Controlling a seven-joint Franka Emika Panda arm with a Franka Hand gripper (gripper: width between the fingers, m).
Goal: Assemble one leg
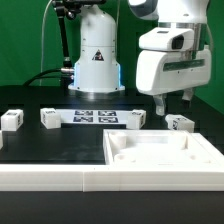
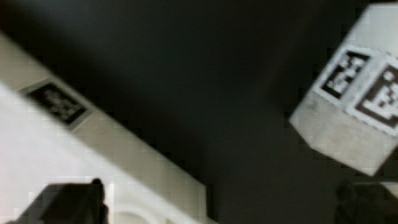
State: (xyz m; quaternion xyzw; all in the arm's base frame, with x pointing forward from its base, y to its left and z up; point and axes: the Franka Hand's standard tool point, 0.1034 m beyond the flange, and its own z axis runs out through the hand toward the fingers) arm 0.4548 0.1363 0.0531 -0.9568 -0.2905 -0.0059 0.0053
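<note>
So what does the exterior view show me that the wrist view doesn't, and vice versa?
Exterior only: the full panel, the marker board and four other legs. Wrist only: a close look at the tags on the leg by the tool, and nothing between the fingertips. Both: that leg and the open tool.
</note>
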